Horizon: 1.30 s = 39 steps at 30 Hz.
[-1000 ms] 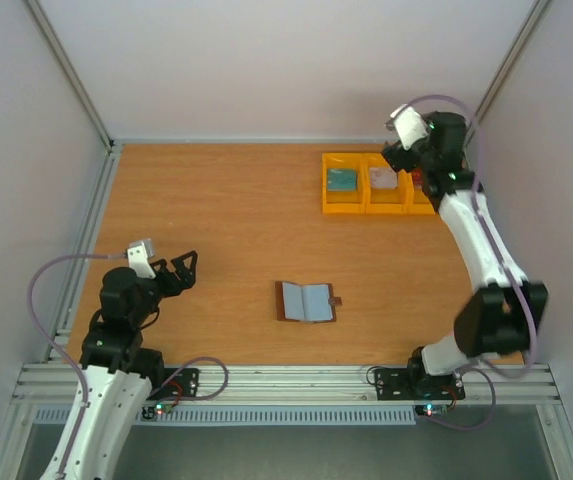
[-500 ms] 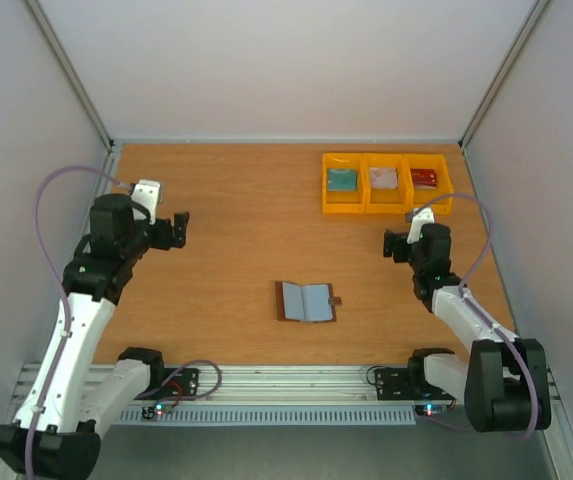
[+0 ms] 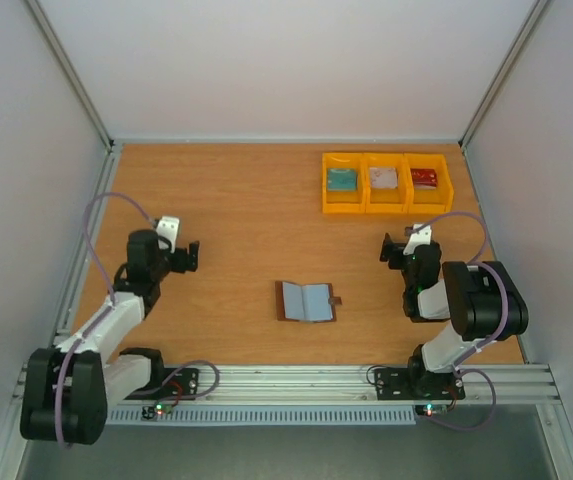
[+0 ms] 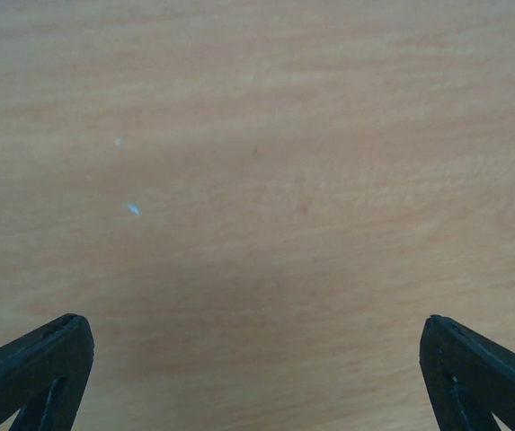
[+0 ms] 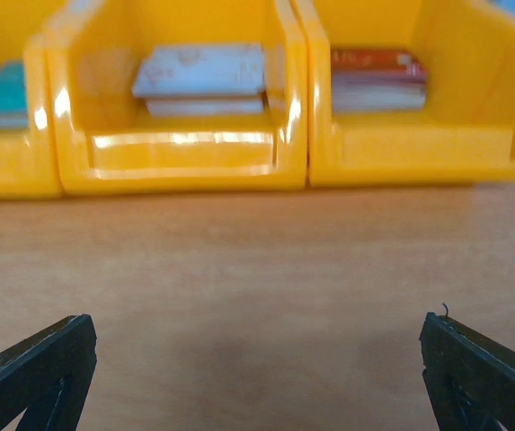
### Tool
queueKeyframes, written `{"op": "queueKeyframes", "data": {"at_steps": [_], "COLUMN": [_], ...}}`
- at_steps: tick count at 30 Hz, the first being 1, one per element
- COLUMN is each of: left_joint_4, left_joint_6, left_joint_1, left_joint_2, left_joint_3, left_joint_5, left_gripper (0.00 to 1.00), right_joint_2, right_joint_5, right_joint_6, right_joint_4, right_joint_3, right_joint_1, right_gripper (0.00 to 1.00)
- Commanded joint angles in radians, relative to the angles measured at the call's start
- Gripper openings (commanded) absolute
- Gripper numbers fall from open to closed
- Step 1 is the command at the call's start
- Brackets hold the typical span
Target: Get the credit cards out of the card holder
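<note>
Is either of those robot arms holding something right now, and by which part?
Nothing is held. The left tool and right tool both stand open and empty; the card holder lies open, apart from both.

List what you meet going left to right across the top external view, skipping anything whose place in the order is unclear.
left gripper → card holder → teal card → whitish-grey card → red card
</note>
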Motion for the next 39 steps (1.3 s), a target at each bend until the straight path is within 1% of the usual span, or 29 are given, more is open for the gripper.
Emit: {"op": "queueKeyframes", "data": {"at_steps": [1, 3, 5, 9, 12, 14, 15, 18, 20, 22, 25, 28, 34, 39], "left_joint_4": [0.742, 0.899, 1.079, 1.423, 1.238, 1.307, 1.298, 1.139, 1.120, 1.046, 1.077, 1.059, 1.006, 1.009], "left_joint_6": [-0.024, -0.029, -0.002, -0.006, -0.009, -0.004, -0.004, -0.005, -0.015, -0.022, -0.023, -0.023, -0.020, -0.020], "left_joint_1": [0.004, 0.004, 0.009, 0.014, 0.015, 0.016, 0.016, 0.016, 0.015, 0.016, 0.015, 0.015, 0.015, 0.015], "left_joint_2": [0.092, 0.189, 0.306, 0.576, 0.493, 0.544, 0.549, 0.505, 0.527, 0.507, 0.521, 0.518, 0.515, 0.516], "left_joint_3": [-0.228, -0.257, -0.270, -0.300, -0.270, -0.260, -0.255, -0.208, -0.174, -0.151, -0.156, -0.149, -0.125, -0.125], "left_joint_5": [-0.005, -0.006, -0.034, 0.001, 0.009, 0.002, 0.002, -0.004, -0.034, -0.040, -0.040, -0.041, -0.037, -0.037], "left_gripper": [0.99, 1.00, 0.99, 0.99, 0.99, 0.99, 0.99, 0.99, 1.00, 0.99, 0.99, 0.99, 1.00, 0.99], "right_joint_2": [0.000, -0.005, -0.016, -0.020, -0.024, -0.025, -0.025, -0.024, -0.024, -0.025, -0.026, -0.024, -0.024, -0.024], "right_joint_5": [-0.029, -0.051, -0.095, -0.123, -0.160, -0.162, -0.159, -0.140, -0.136, -0.135, -0.116, -0.082, -0.081, -0.081], "right_joint_6": [-0.001, -0.008, -0.016, -0.024, -0.031, -0.030, -0.030, -0.021, -0.017, -0.018, -0.011, 0.004, 0.005, 0.004], "right_joint_4": [0.166, 0.125, 0.061, -0.047, -0.147, -0.163, -0.165, -0.193, -0.200, -0.199, -0.203, -0.225, -0.225, -0.226], "right_joint_3": [0.036, 0.056, 0.083, 0.136, 0.184, 0.192, 0.193, 0.207, 0.210, 0.210, 0.212, 0.223, 0.224, 0.224], "right_joint_1": [-0.007, -0.007, -0.008, -0.009, -0.016, -0.018, -0.018, -0.018, -0.018, -0.018, -0.018, -0.018, -0.018, -0.018], "right_gripper": [0.99, 0.99, 0.99, 0.99, 0.99, 0.98, 0.99, 0.99, 0.99, 0.99, 0.99, 0.99, 0.99, 0.98]}}
